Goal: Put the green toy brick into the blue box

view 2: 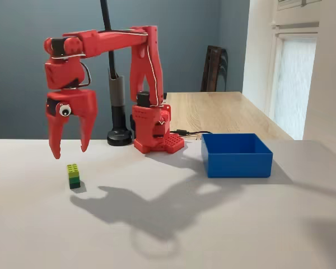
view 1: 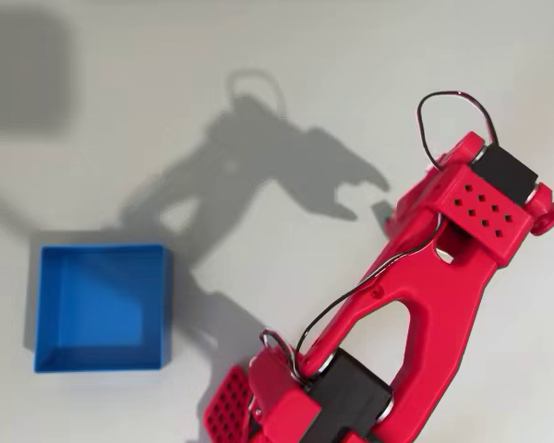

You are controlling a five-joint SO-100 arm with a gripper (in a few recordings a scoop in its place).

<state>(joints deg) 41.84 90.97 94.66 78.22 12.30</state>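
The red arm [view 2: 129, 61] reaches out over the white desk [view 2: 241, 224]. In the fixed view its jaws [view 2: 69, 150] hang in the air, pointing down. They are wide apart and hold nothing. One jaw has a little round eye stuck on it.

The green toy brick [view 2: 74, 175] stands on the desk right below the jaws. There is a clear gap of air between the jaw tips and the top of the brick. The brick is light green on top and darker green at the bottom. It stands upright, and nothing is touching it.

The blue box [view 2: 237, 155] sits on the desk far off to the right in the fixed view, well apart from the brick. It looks empty inside. From above, the blue box [view 1: 102, 306] is at the left and the arm [view 1: 415, 305] is at the right, and the arm covers the spot where the brick is.

The arm's red base [view 2: 155, 131] stands at the back of the desk, between the brick and the box. Just beside the base is a black pole on a round black foot [view 2: 119, 137]. Thin wires [view 2: 190, 133] lie on the desk next to the base.

Behind the white desk is a wooden table [view 2: 224, 109] with a dark chair [view 2: 214, 68] by it. The arm throws a big dark shadow [view 2: 151, 207] on the desk in front.
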